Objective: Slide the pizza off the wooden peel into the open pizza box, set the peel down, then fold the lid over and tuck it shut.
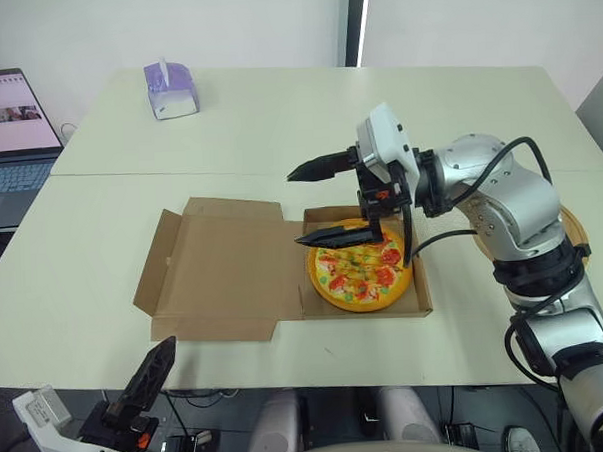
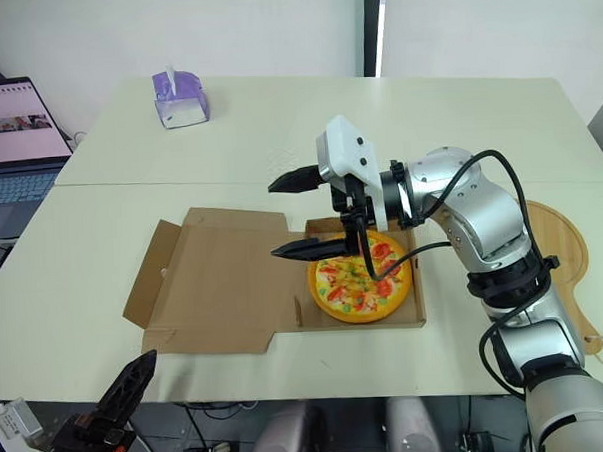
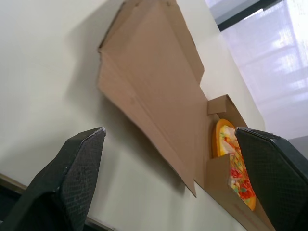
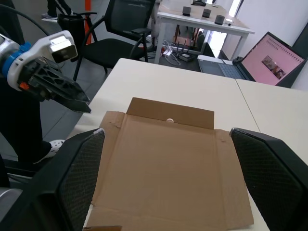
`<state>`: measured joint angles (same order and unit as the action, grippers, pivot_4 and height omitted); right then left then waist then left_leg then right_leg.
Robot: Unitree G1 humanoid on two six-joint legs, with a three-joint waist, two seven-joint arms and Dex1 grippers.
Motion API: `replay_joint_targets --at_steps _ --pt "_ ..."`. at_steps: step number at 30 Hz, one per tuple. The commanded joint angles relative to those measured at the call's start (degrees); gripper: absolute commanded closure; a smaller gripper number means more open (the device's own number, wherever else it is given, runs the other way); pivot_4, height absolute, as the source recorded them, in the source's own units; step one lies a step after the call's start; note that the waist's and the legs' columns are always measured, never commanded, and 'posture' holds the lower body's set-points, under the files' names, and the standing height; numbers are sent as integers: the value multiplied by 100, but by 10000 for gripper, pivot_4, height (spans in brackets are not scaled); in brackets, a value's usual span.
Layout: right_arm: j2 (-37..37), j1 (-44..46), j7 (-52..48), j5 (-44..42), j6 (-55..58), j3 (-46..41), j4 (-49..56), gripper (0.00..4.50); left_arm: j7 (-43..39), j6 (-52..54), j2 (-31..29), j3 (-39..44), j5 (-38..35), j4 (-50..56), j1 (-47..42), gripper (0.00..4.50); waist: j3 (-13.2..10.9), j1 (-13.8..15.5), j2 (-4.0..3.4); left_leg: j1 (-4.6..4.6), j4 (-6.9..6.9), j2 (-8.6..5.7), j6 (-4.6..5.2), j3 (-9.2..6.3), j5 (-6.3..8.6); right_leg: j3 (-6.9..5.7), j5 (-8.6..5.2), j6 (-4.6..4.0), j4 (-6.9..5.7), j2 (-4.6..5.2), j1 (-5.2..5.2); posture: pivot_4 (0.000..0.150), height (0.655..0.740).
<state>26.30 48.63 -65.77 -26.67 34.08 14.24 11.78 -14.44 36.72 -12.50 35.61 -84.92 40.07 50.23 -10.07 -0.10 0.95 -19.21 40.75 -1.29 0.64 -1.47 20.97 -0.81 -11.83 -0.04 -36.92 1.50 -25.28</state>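
The pizza (image 1: 362, 273) lies in the base of the pizza box (image 1: 422, 293), and the wooden peel (image 2: 564, 243) rests on the tabletop (image 1: 277, 117) to the right, well apart, so I judge that only the lid is left. The lid (image 1: 229, 274) lies flat to the robot's left of the base, with its hinge running near to far just beside the pizza.

My right pincer (image 1: 295, 207) hangs above that hinge with its fingers apart, pointing left along the lid toward the tuck flap (image 4: 171, 113) at the far-left edge. My left pincer (image 1: 162, 357), also spread, sits low off the tabletop's near edge by the lid's near-left corner. It is nearer the free edge, but must rise first.

Nothing stands on the lid. A tissue box (image 1: 170, 90) and a laptop (image 1: 12, 129) are far off.
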Motion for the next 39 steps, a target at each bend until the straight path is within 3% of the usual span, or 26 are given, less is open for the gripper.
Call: replay_joint_targets --at_steps 1,8,15,21,26,36,39 --pt "-18 48 116 -168 157 -80 361 328 -62 -186 30 -319 255 -167 -232 0 0 0 0 0 0 0 0 0 0 0 0 0 0 -1 0 1500 7400" --pt "86 131 190 -170 347 -65 490 328 107 -396 279 -918 569 -447 -733 0 1 -4 3 2 -1 3 0 0 0 2 1 0 0 -1 0 1500 7400" --pt "132 131 230 -149 363 -53 503 328 266 -782 478 -983 968 -893 -1278 0 1 -4 3 6 -4 3 0 1 0 2 1 0 -2 -1 1 1500 7400" --pt "195 144 207 -101 310 -55 438 328 291 -869 531 -1062 967 -858 -1247 0 1 -3 -7 13 -21 3 0 2 0 4 0 -1 0 -1 0 1500 7400" --pt "240 126 200 -90 279 -52 429 0 291 -913 618 -1016 801 -780 -1060 11731 -1 -6 -3 15 -24 4 1 3 0 4 0 -1 2 -1 0 1500 7400" --pt "230 113 198 -75 213 -24 372 0 355 -997 637 -935 683 -766 -997 44626 -3 -10 1 13 -24 4 2 3 1 3 -2 1 5 -1 0 1500 7400" --pt "225 108 197 -59 178 -7 348 0 385 -1008 594 -896 645 -767 -1043 44886 -3 -11 1 13 -24 4 2 2 1 3 -2 1 5 -1 0 1500 7400"
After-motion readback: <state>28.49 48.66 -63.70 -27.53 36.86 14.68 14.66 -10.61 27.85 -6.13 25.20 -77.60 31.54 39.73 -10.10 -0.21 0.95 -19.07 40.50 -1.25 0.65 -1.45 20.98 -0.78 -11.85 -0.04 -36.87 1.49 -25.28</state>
